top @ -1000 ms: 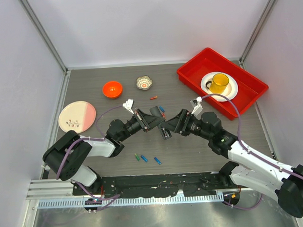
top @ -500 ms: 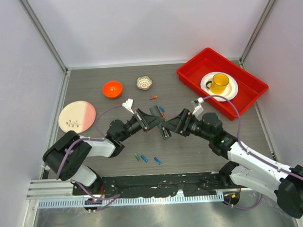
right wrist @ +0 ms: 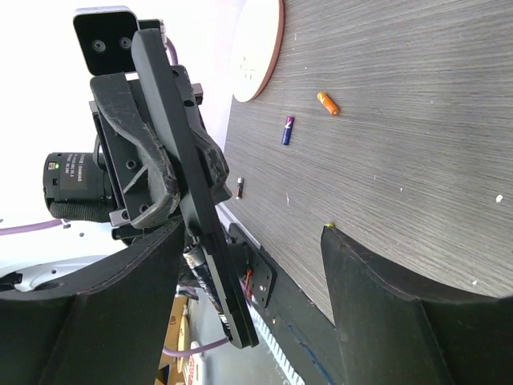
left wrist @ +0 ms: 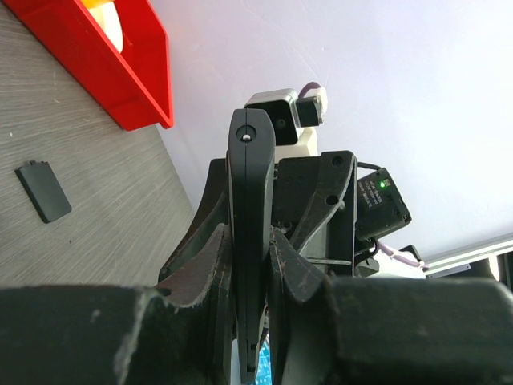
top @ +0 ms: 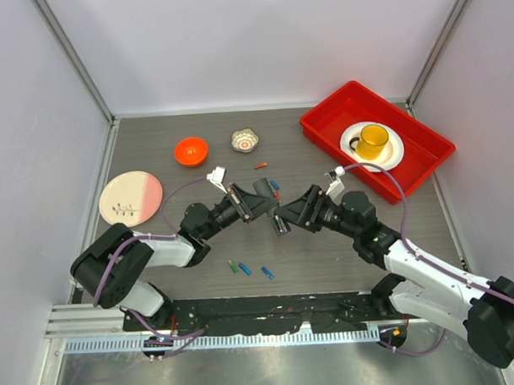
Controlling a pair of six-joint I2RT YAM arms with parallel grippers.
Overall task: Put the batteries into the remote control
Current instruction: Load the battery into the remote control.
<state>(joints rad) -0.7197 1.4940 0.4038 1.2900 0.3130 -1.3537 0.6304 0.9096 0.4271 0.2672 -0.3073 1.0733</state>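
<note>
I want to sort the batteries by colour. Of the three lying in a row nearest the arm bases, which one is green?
The leftmost battery of that row is green; the middle battery and the rightmost battery are blue.

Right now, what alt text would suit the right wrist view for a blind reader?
The left gripper clamps a slim black remote control edge-on over a grey table, framed by the open right gripper. Three small batteries and the edge of a pale plate lie beyond.
</note>
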